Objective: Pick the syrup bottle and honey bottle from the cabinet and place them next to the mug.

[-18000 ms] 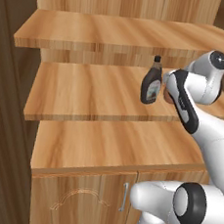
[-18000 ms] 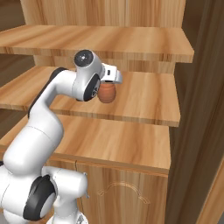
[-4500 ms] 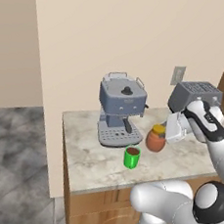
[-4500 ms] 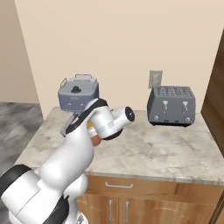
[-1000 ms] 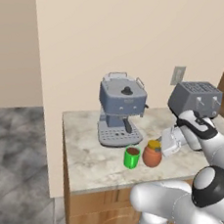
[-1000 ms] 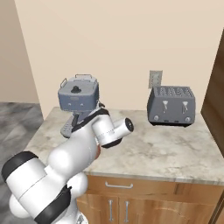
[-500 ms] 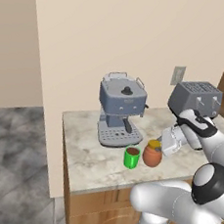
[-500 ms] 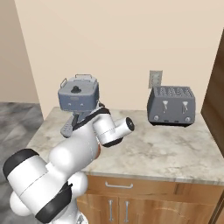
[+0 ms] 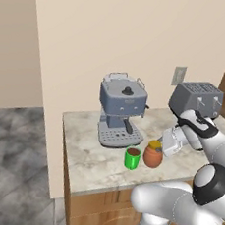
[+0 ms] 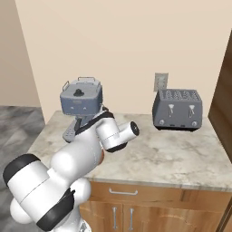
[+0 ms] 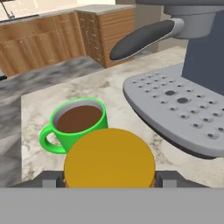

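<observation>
pincer [image 11: 109, 180] around honey bottle [image 11: 109, 158]

A green mug [image 9: 132, 158] stands near the front edge of the stone worktop [image 9: 86, 161]. The honey bottle [image 9: 153, 154], a round brown jar with a yellow lid, stands just beside it. The white pincer [image 9: 166, 143] is right at the jar's other side. A grey coffee machine [image 9: 121, 109] sits behind them. A grey toaster [image 9: 196, 98] sits by the back corner.

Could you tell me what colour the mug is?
Bright green mug, clearest in the hand view.
</observation>
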Controlling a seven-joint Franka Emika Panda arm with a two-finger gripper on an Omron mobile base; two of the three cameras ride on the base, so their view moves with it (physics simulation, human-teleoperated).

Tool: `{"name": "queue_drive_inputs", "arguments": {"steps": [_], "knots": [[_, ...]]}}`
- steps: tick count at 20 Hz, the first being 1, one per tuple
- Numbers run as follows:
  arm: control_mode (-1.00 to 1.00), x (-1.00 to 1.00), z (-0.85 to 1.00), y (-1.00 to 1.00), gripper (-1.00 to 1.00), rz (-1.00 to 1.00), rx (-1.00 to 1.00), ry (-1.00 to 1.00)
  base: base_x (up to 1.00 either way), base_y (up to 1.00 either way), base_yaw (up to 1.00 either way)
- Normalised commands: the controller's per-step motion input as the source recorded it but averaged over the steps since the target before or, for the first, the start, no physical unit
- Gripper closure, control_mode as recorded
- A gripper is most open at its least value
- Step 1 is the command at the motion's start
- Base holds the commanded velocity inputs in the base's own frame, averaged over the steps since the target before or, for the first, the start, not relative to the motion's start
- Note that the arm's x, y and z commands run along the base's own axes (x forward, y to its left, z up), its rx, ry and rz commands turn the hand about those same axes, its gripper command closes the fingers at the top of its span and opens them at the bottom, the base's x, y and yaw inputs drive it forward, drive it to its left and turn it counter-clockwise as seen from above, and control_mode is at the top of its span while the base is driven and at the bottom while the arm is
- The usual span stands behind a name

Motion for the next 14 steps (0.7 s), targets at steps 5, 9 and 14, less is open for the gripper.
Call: {"name": "queue_drive_inputs", "arguments": {"steps": [5, 9, 14], "knots": [[-1.0, 0.0, 0.0, 0.0, -1.0, 0.0, 0.0, 0.0, 0.0, 0.0, 0.0], [-1.0, -0.01, 0.24, -0.1, -1.0, -0.03, 0.0, 0.0, 0.0, 0.0, 0.0], [-1.0, 0.0, 0.5, -0.22, -1.0, -0.06, 0.0, 0.0, 0.0, 0.0, 0.0]]}}
